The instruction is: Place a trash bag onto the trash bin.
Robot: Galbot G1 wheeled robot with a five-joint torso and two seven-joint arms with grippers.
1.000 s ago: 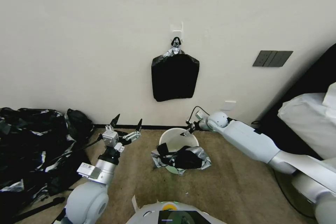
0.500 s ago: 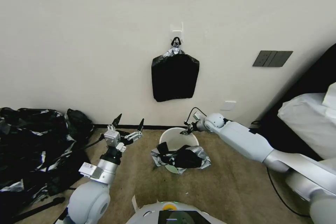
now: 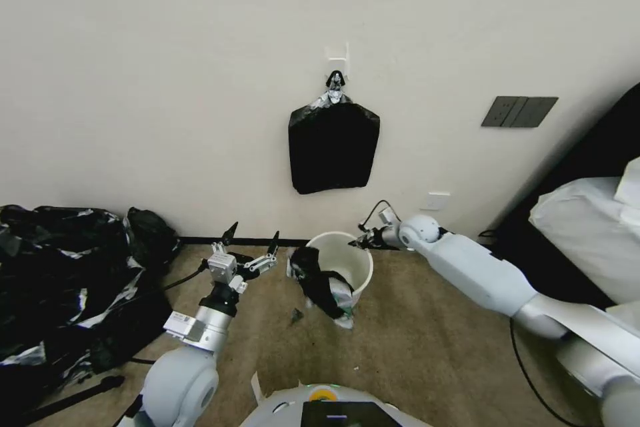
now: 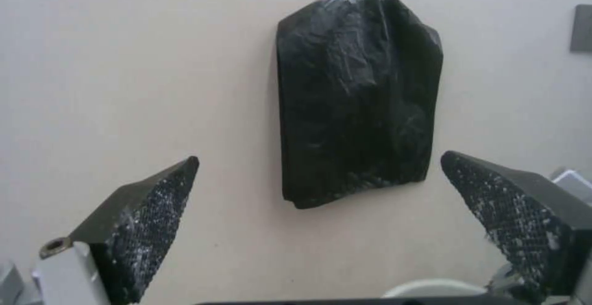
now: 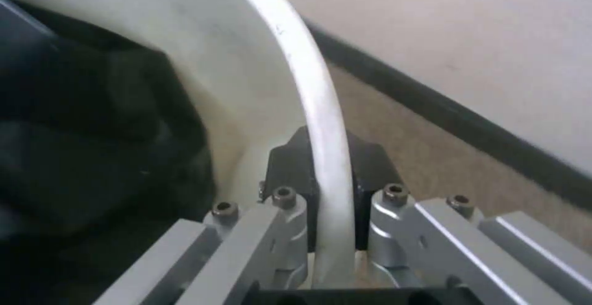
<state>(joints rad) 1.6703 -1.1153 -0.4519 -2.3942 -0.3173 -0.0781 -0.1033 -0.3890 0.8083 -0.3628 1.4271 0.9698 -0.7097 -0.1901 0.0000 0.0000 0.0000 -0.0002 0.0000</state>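
The white trash bin (image 3: pixel 353 267) stands on the carpet near the wall. The black trash bag (image 3: pixel 319 282) is draped over its rim on the side facing my left arm and hangs down the outside. My right gripper (image 3: pixel 358 243) is shut on the far rim of the bin; in the right wrist view the trash bin rim (image 5: pixel 321 111) runs between the jaws of my right gripper (image 5: pixel 328 161), with the dark trash bag (image 5: pixel 80 157) inside. My left gripper (image 3: pixel 252 245) is open, a short way from the bag. In the left wrist view the left gripper (image 4: pixel 327 222) holds nothing, its fingers (image 4: pixel 148 217) spread wide.
A flat stack of black bags (image 3: pixel 333 147) hangs from a wall hook above the bin, also seen as the bag stack (image 4: pixel 358 101). A big heap of black plastic (image 3: pixel 67 280) fills the left floor. White-covered furniture (image 3: pixel 587 227) stands at right. A small black scrap (image 3: pixel 295 313) lies on the carpet.
The right gripper has pulled the bin up and slightly right; its side wall now shows. The bag slid from the front rim to the left side. My left gripper edged toward the bin.
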